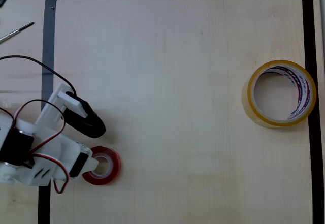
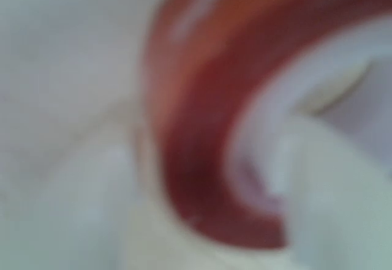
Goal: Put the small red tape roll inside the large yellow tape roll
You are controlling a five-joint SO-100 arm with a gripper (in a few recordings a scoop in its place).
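I have the end effector (image 1: 94,167) down on the red roll (image 1: 104,165) at the tabletop's (image 1: 167,107) lower left, grip unclear through wrist blur, far from the yellow roll (image 1: 280,93) awaiting it.

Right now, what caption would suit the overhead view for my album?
White robot hand at the red roll, lower left; the yellow roll waits far right.
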